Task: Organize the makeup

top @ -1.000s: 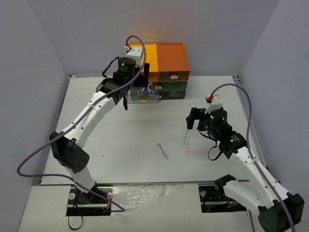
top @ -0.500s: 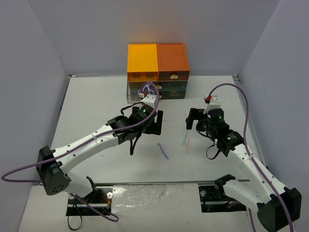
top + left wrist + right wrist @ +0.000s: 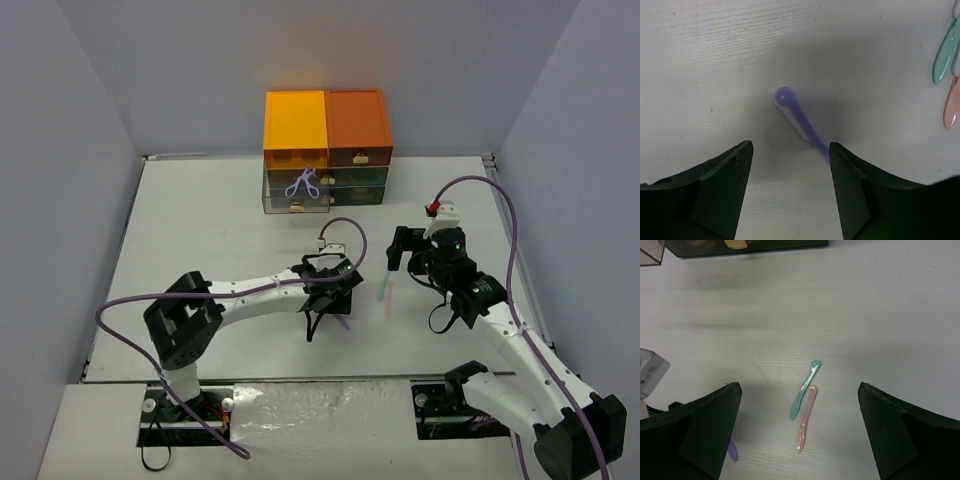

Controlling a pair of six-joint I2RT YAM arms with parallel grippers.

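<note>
The table (image 3: 200,230) is white and flat; a box (image 3: 326,150) with orange and dark drawers sits on it at the top middle of the overhead view, by the back wall; a purple stick (image 3: 802,125) lies tilted near the middle; a mint stick (image 3: 384,287) and a pink stick (image 3: 389,300) lie just to its right, close together, the pink one a bit lower.

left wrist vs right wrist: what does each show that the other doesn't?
Left wrist only: the left gripper, open, with most of the purple stick running between its fingers. Right wrist only: the open right gripper and the drawer box edge at top. Both: the mint stick, the pink stick, the table; right wrist catches just the purple stick's tip.
</note>
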